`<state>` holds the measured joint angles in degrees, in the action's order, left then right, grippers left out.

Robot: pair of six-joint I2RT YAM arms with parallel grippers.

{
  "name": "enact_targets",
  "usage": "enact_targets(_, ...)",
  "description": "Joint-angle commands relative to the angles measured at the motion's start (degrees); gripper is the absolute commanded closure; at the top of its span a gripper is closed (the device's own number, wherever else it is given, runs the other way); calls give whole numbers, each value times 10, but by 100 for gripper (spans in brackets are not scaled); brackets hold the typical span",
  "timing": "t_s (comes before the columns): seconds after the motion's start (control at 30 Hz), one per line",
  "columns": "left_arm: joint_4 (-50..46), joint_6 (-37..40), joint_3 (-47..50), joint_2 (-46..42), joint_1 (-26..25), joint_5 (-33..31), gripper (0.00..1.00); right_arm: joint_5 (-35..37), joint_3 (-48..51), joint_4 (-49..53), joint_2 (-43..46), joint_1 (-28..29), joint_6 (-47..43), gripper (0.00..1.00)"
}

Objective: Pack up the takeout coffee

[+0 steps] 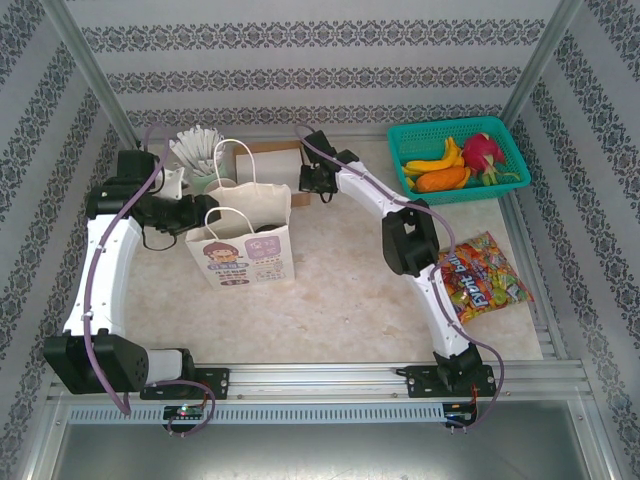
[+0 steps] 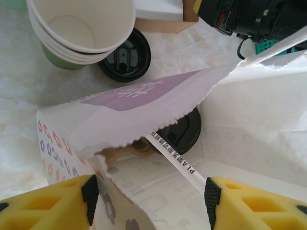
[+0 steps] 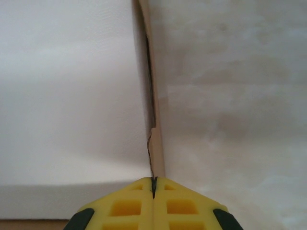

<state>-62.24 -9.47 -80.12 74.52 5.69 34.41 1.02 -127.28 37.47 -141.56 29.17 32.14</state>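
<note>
I'm seeing the left fingers [image 2: 57,206] standing well apart, straddling the open mouth of the paper bag [image 2: 144,96]. One finger is sitting just beside the printed side wall, the other over the bag's plain inner wall. They're gripping nothing.

The right fingers [image 3: 129,206] are pressing fully together, tip to tip. A thin brown cardboard edge [image 3: 154,139] is running right down to their seam, between a white face and the pale counter [image 3: 240,96]. I can't tell whether they're pinching that edge or just meeting it.

The takeout coffee [image 2: 184,129] is sitting down inside the bag. Its round black lid is peeking out from under the bag's serrated rim, with only a sliver of the side showing beneath. A white stick [image 2: 178,165] with printed lettering is lying slantwise across the lid's near edge.

Beyond the bag, the stacked cups [image 2: 81,24] are standing beside a loose black lid [image 2: 127,57] on the counter.
</note>
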Motion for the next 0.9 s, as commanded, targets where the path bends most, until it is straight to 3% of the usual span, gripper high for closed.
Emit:
enact_targets(0.0,30,-5,1,-12,-12,26,36,46,49,17,48,-37,-18,98)
enact_targets(0.43,76,-43,23,-10,-51,57,36,40,264,-12,172,-120,-75,100)
enact_targets(0.87,95,-81,14,-2,-120,30,36,20,410,-25,279,-175,-165,100)
